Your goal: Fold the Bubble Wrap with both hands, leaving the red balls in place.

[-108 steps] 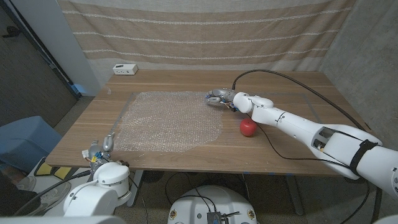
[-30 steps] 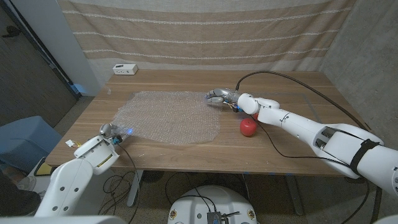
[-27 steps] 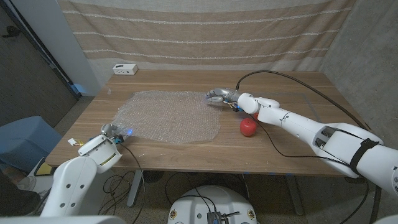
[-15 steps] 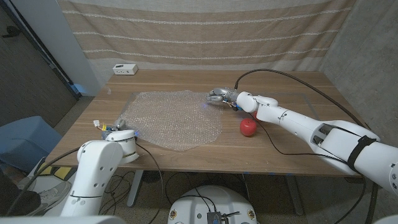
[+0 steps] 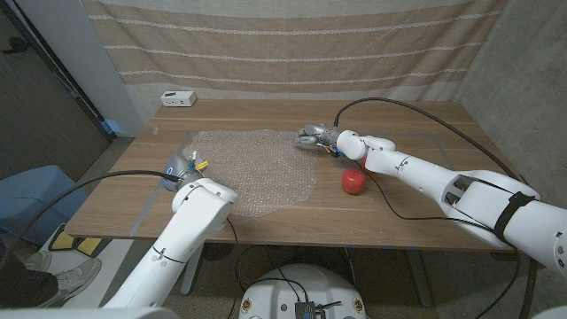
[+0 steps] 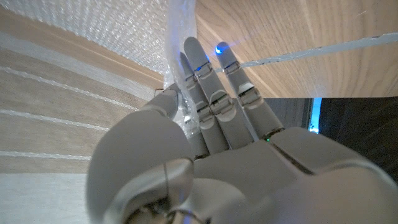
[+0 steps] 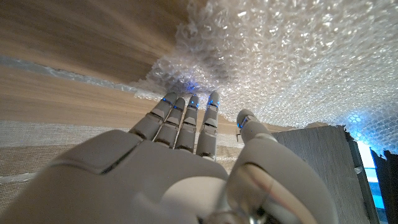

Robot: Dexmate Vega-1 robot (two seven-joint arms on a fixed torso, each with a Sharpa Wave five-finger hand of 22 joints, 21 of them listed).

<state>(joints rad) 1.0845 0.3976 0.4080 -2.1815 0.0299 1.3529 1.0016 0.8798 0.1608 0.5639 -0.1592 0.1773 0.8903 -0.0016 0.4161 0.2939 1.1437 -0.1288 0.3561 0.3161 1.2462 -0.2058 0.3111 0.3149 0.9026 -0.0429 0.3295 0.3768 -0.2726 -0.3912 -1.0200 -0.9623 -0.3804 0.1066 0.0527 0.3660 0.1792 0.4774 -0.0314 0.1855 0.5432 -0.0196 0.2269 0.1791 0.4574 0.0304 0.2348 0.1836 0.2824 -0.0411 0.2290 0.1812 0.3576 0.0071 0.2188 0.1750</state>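
Moved: left arm has swung up from the near left corner of the table [image 5: 416, 221] to the left edge of the bubble wrap [image 5: 257, 168]; the wrap's left edge now looks lifted a little. Right arm has hardly moved.
Left robot hand [image 5: 182, 167]: at the wrap's left edge. In the left wrist view [image 6: 186, 149] clear wrap runs between the thumb and the fingers [image 6: 205, 81], so it looks pinched there.
Bubble wrap: lies spread flat on the middle of the table, its long side running left to right, from one robot hand to the other.
Right robot hand [image 5: 310, 136]: on the wrap's far right corner. In the right wrist view [image 7: 186, 162] its fingertips [image 7: 189, 106] lie close together against the bunched edge of the wrap [image 7: 280, 56]. I cannot tell if it is pinching the wrap or just pressing on it.
Red ball [image 5: 353, 181]: on the bare wood just beside the wrap's right edge, near the right arm. A bit of red peeks out behind the right wrist; I cannot tell if it is a second ball.
Key relation: each robot hand is at its own end of the wrap. My guess is that the left edge comes over toward the right, toward the ball.
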